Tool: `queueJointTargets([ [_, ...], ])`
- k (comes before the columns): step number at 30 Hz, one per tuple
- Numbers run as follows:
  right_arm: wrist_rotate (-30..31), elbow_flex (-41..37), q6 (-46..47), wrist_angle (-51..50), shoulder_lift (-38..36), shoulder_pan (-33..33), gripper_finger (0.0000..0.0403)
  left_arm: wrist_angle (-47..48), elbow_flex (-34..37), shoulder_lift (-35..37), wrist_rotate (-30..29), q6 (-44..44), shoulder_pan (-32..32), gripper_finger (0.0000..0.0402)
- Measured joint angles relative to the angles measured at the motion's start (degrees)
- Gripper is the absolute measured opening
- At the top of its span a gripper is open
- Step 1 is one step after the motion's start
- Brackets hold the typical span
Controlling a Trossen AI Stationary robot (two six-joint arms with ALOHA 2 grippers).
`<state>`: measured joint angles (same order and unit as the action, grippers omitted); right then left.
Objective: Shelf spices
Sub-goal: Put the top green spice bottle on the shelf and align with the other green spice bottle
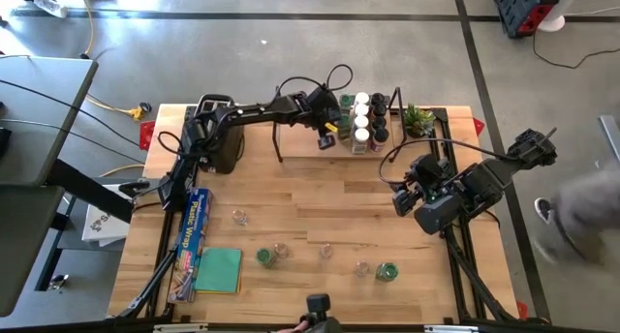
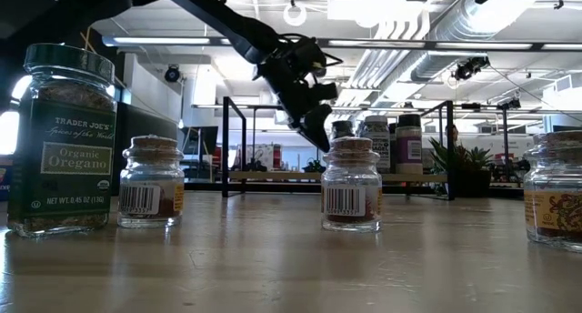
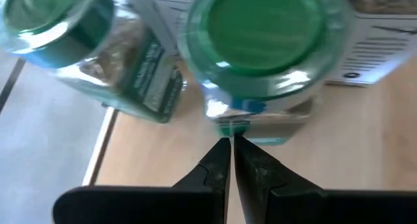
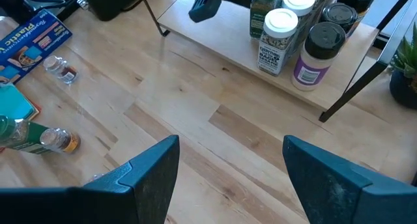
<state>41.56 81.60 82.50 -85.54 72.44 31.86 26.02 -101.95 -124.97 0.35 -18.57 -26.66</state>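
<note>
Over the shelf [image 1: 310, 144], left claw [image 3: 230, 142] clenched empty — green-lidded jar [image 3: 260, 61] cut off; right claw [image 4: 228, 162] released.

Table [image 1: 320, 217] pale wood planks, slightly shiny. Jars [image 2: 350, 187] clear glossy glass, cork-like lids. Shelf [image 4: 215, 38] light wood board.

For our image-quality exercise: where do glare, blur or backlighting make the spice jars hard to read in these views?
Left wrist view: the green-lidded jar sits too close, blurred, with glare on its glass. Low view: bright ceiling lights backlight the shelf, leaving its jars dark; the oregano jar stays legible. High view: even light.
</note>
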Motion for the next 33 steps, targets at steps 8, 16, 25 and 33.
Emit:
queueJointTargets([
  [8,0.0,0.0,0.0,0.1,0.0,0.0,0.0268,2.8,0.0,1.7,-4.7,1.4,-0.4,0.0016],
  [16,0.4,0.0,-0.1,0.1,0.0,0.0,0.0268,8.1,0.0,4.8,8.1,8.1,4.0,0.0001],
  [25,0.3,0.0,-1.1,0.0,0.0,0.0,0.0268,-0.1,0.0,0.8,-2.0,8.0,8.6,0.0001],
  [33,0.1,0.0,-1.1,0.0,0.0,0.0,0.0268,-2.1,0.0,0.6,-4.5,8.6,5.8,0.0001],
])
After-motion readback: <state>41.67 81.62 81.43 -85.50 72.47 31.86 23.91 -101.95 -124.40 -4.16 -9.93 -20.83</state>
